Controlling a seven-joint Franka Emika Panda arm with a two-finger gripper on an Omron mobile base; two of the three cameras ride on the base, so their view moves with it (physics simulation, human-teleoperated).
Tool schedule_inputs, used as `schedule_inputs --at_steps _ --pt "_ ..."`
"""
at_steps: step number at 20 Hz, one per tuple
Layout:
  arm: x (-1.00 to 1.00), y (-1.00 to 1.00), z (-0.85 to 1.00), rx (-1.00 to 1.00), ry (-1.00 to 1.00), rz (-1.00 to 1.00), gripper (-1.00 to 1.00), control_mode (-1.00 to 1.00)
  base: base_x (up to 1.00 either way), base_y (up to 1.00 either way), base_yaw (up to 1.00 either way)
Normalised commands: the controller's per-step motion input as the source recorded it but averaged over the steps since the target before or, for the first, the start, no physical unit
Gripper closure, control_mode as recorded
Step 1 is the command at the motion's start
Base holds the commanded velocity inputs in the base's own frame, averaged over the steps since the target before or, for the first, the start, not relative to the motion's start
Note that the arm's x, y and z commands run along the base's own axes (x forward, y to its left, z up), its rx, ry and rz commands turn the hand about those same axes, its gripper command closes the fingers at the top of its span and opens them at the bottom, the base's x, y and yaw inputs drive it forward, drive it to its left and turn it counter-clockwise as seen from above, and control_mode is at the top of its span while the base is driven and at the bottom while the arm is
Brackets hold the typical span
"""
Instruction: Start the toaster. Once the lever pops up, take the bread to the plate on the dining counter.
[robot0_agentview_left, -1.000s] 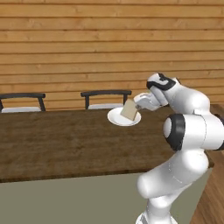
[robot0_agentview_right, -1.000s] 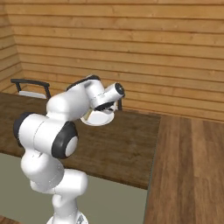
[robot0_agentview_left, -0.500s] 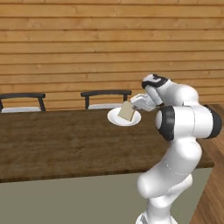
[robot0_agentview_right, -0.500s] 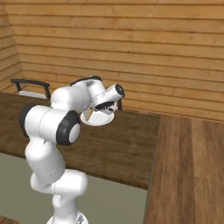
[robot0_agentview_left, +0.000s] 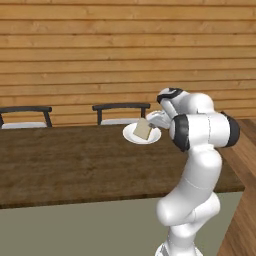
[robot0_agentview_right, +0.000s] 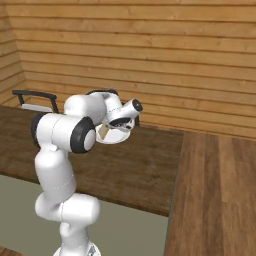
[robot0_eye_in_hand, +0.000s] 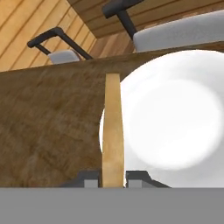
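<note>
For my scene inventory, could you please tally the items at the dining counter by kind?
Round white plate: 1
Tan-brown square bread slice, clamped on edge between the gripper fingertips over the plate: 1
Dark-framed chairs with grey seats, one behind the plate, one further left: 2
Long dark brown wooden dining counter: 1
Total: 5

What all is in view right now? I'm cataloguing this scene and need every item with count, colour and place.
bread: one, tan-brown slice, held on edge over the plate's left part.
plate: one, white, round, on the dining counter near its far edge.
dining counter: one, dark brown wood-grain top, grey-olive front.
chairs: two, dark frames with pale grey seats, behind the counter's far side.
wall: wooden planks, behind the chairs.
floor: brown wood boards, right of the counter.
arm: one, white with dark joints.
pincer: one, shut on the bread's upper edge.
</note>
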Motion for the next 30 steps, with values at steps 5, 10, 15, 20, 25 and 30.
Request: schedule_inputs --at_steps 5,10,15,20,25,30 --pt "0.27 -0.01 -0.15 -0.05 -0.01 0.00 1.00 -1.00 0.00 0.00 0.00" --pt "0.28 0.00 -0.24 -0.06 0.00 0.00 1.00 -1.00 0.00 0.00 0.00" --pt "0.28 0.02 -0.15 -0.02 -0.02 0.00 1.00 -1.00 0.00 0.00 0.00" --pt "0.14 0.00 -0.12 -0.01 -0.05 0.00 1.00 -1.00 0.00 0.00 0.00" --pt "-0.03 0.10 -0.11 -0.02 -0.02 0.00 -1.00 -1.00 0.00 0.00 0.00" --pt "-0.01 0.00 0.00 -0.08 -0.02 0.00 -1.00 -1.00 0.00 0.00 0.00"
